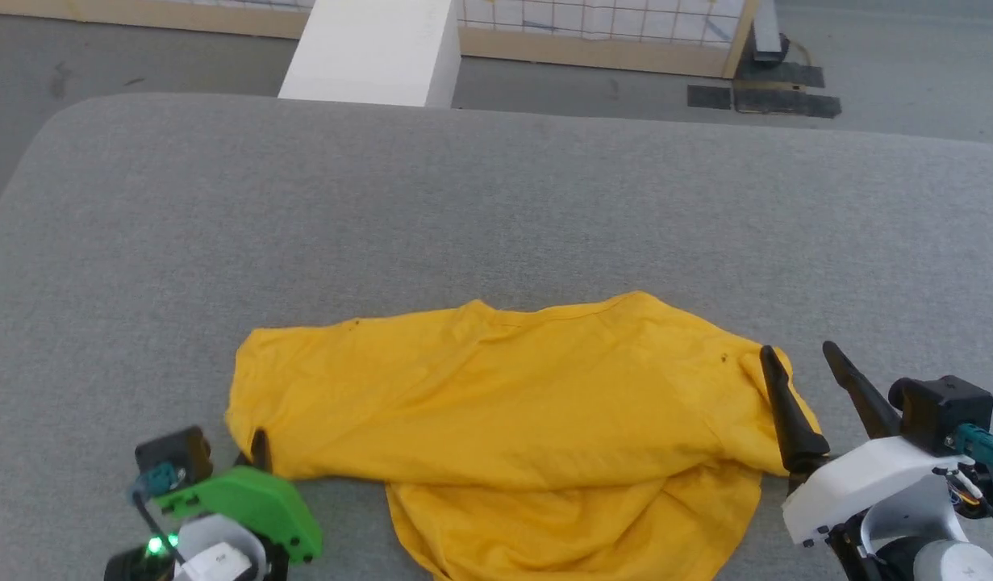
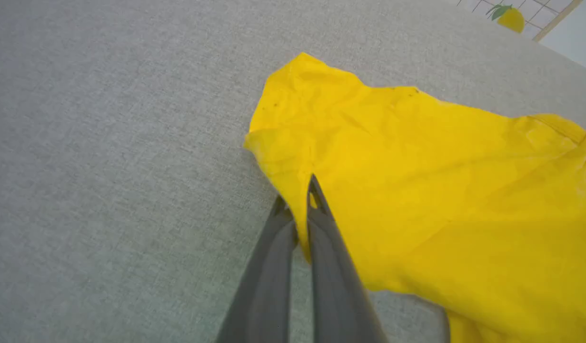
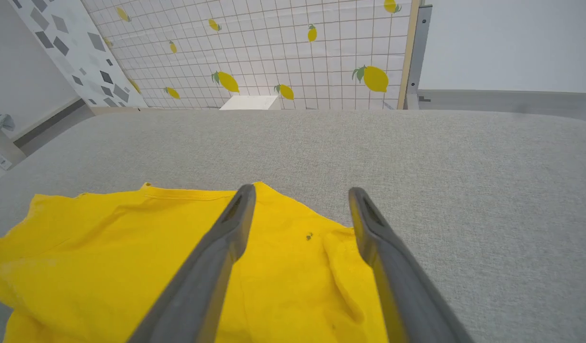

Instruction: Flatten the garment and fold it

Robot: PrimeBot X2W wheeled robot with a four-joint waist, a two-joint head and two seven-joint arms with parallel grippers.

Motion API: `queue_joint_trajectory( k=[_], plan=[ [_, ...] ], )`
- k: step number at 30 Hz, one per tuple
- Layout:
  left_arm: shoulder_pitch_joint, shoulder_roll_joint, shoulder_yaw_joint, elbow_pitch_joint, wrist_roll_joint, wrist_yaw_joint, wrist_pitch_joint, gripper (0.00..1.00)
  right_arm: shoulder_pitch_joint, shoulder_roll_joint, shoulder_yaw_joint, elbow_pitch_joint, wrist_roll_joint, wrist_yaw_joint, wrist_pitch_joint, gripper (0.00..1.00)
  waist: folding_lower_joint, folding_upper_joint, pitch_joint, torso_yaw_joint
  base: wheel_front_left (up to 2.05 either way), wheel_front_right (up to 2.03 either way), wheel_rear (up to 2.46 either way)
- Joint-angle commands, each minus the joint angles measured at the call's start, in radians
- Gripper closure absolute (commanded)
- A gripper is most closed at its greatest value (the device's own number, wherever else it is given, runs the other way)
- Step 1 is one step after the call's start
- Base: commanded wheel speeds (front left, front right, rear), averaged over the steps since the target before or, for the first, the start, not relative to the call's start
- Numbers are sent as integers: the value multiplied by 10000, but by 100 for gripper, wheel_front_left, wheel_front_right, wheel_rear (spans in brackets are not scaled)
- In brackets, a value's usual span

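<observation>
Barely begun — the shirt [image 1: 496, 387] lies crumpled on the grey surface [image 1: 496, 202], lower part doubled under. Left jaws pinch its left corner; right jaws stand spread, straddling the opposite edge — flattening and folding are both left to do.

1. We count one yellow garment [image 1: 504, 387].
2. We count two grippers: the left gripper [image 2: 296, 190] and the right gripper [image 1: 798, 351].
3. We see one grey bench [image 1: 496, 202].
4. We see one white block [image 1: 375, 48] beyond it.

A grey fabric surface [image 1: 496, 202] fronts a white block [image 1: 375, 48] and lemon-print grid wall [image 3: 273, 47].
</observation>
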Motion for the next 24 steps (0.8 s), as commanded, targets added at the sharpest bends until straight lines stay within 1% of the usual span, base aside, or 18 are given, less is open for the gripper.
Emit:
queue_joint_trajectory(
  k=[1,2,3,5,7,9,11,13,15,16,19,21,24],
  plan=[
    [203,-62,102,121,-221,80,60,100,59,3,26,-53,-12,-11,34,0,0,0,-13,143,0,0,0],
    [366,-129,151,271,-362,132,177,55,51,3,46,-56,-4,-11,52,0,0,0,-30,172,0,0,0],
    [474,-151,146,375,-442,140,299,0,49,3,62,-54,6,-11,66,0,0,0,-46,188,0,0,0],
    [614,-164,163,457,-583,109,432,0,60,3,69,-53,14,-11,89,0,0,0,-84,227,0,0,0],
    [685,2,135,421,-598,-16,543,0,81,3,64,-68,19,-11,110,0,0,0,-114,253,0,0,0],
    [688,381,50,214,-461,-207,700,0,93,3,82,-98,22,-11,134,0,0,0,-120,241,0,0,0],
    [611,977,-85,-148,-180,-484,907,0,92,3,107,-151,13,-11,147,0,0,0,-94,207,0,0,0],
    [436,1706,-261,-562,129,-929,1164,0,82,3,106,-218,6,-11,118,0,0,0,-30,147,0,0,0],
    [178,2421,-419,-904,310,-1480,1524,0,54,3,126,-296,-12,-11,103,0,0,0,87,67,0,0,0],
    [-16,2808,-508,-1036,391,-1825,1713,0,30,3,137,-338,-7,-11,95,0,0,0,155,18,0,0,0],
    [-575,3693,-698,-1067,442,-2661,2382,0,-78,3,167,-482,24,-11,62,0,0,0,423,-165,0,0,0],
    [-968,4054,-709,-868,333,-3021,2772,0,-174,3,187,-565,-9,-11,53,0,0,0,654,-314,0,0,0],
    [-1538,4263,-630,-470,11,-3287,3144,0,-309,3,180,-646,-8,-11,34,0,0,0,1045,-568,0,0,0]
  ],
)
